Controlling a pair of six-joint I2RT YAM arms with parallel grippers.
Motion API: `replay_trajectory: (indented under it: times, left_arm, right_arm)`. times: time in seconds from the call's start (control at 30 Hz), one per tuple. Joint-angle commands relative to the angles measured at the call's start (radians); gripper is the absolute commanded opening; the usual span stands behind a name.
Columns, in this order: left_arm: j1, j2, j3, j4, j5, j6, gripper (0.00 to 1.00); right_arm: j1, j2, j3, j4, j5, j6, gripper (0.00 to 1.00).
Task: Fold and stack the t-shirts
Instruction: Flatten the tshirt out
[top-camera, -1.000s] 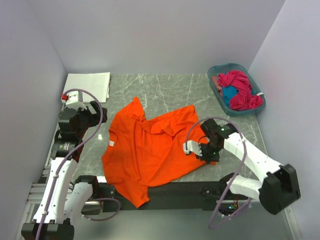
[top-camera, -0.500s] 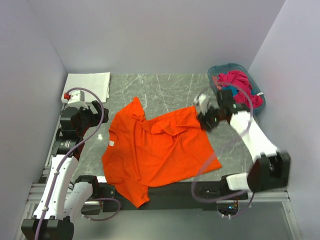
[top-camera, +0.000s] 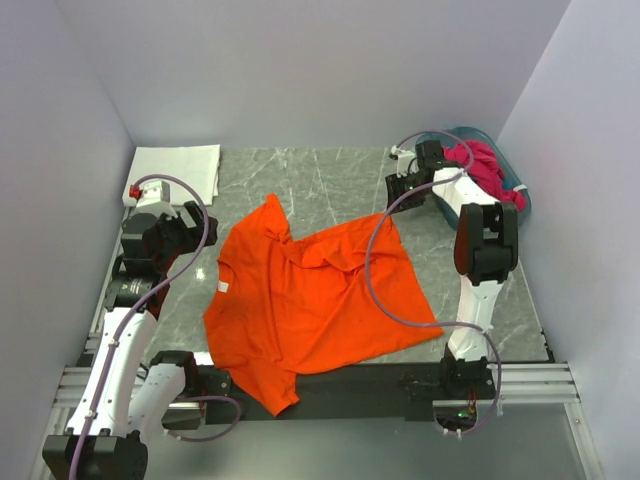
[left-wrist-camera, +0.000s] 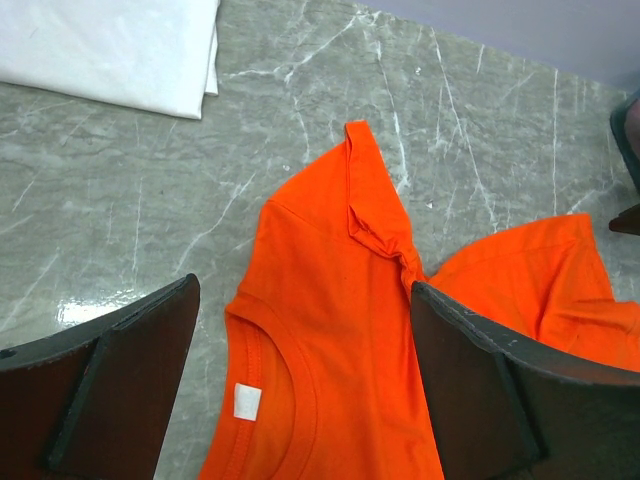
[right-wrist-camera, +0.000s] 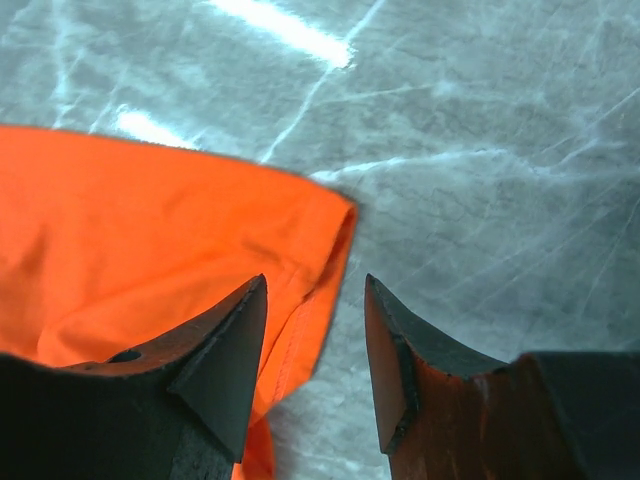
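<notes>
The orange t-shirt (top-camera: 310, 300) is lying spread on the grey marbled bench (top-camera: 320, 175), with its collar pointing toward the left arm and a small white label (left-wrist-camera: 245, 401) showing inside the neck. Its cloth is wrinkling in the middle, and one corner is hanging over the near edge of the bench. The far sleeve (left-wrist-camera: 372, 215) of this shirt is lying twisted and partly folded over. The left fingers (left-wrist-camera: 120, 370) are hovering above the collar side of the orange t-shirt, spread wide apart and holding nothing. The right fingers (right-wrist-camera: 215, 350) are hanging just over the far right corner of the orange t-shirt, above its bottom hem. They are standing a little apart, with that hem and bare bench showing in the gap, and they are pinching no cloth. Beyond the far left of the orange t-shirt, a white t-shirt (top-camera: 178, 168) is resting folded flat near the back wall. To the far right of the orange t-shirt, behind the right arm, a teal basket (top-camera: 522, 200) is sitting with a magenta t-shirt (top-camera: 485, 165) bunching inside it.
</notes>
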Motion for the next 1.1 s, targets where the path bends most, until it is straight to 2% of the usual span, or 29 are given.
replay_trajectory:
  times: [0.0, 0.27, 0.57, 0.8, 1.07]
  left_arm:
    - [-0.003, 0.000, 0.000, 0.024, 0.008, 0.004, 0.92]
    - [-0.003, 0.000, 0.002, 0.020, 0.004, 0.004, 0.92]
    - [-0.003, 0.002, 0.002, 0.022, 0.009, 0.004, 0.92]
    - [-0.003, 0.002, 0.000, 0.022, 0.008, 0.004, 0.92]
    - [-0.003, 0.002, 0.002, 0.022, 0.008, 0.004, 0.92]
  right_arm:
    - [0.005, 0.034, 0.068, -0.020, 0.024, 0.038, 0.50]
    - [0.019, 0.058, 0.023, -0.062, -0.005, -0.005, 0.45]
    - [0.019, -0.064, -0.078, 0.020, 0.061, -0.083, 0.46]
    - [0.062, -0.051, -0.032, -0.066, 0.037, -0.245, 0.47]
    - [0.102, 0.009, 0.028, -0.091, 0.092, -0.259, 0.47]
